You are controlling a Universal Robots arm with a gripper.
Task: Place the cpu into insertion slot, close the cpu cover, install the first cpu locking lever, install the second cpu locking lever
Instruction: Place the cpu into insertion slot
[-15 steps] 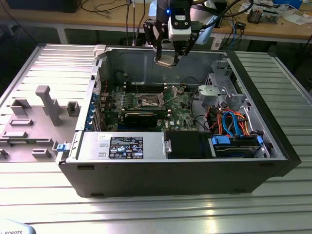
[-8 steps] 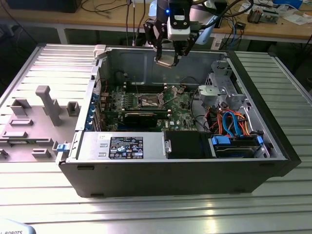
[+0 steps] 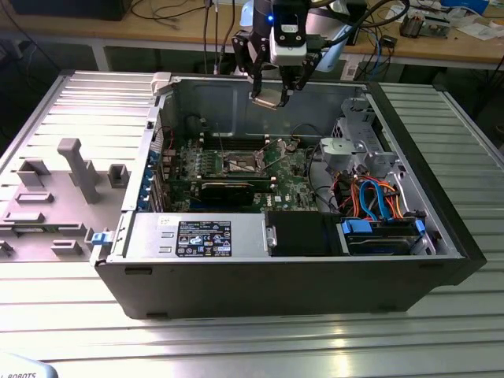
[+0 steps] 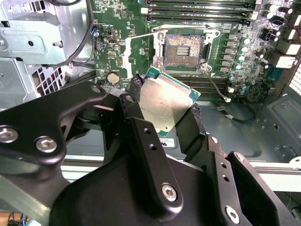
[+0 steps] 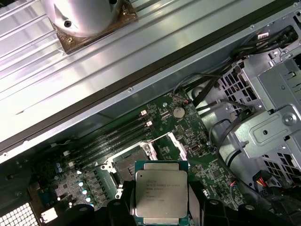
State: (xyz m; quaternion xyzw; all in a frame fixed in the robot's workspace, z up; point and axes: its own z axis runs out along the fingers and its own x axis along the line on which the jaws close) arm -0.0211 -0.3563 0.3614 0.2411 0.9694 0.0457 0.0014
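Observation:
My gripper (image 3: 270, 93) hangs above the open computer case, near its back wall, shut on the cpu (image 3: 268, 100). In the second wrist view the cpu (image 4: 164, 101) shows its silvery-grey top and green edge, pinched between two black fingers (image 4: 135, 87). The first wrist view shows the cpu (image 5: 161, 190) from above. The insertion slot (image 4: 183, 47) lies bare on the green board, below and ahead of the cpu, also seen as insertion slot (image 3: 240, 164) and insertion slot (image 5: 126, 164). The cpu cover (image 4: 126, 49) stands swung open beside it. A thin locking lever (image 4: 214, 84) sticks out unlatched.
Long memory slots (image 4: 202, 7) flank the socket. A black graphics card (image 3: 228, 189) lies in front of it. A metal drive cage (image 3: 358, 142) with blue and orange cables (image 3: 374, 197) fills the exterior view's right. A grey fixture (image 3: 75, 169) stands on the table left of the case.

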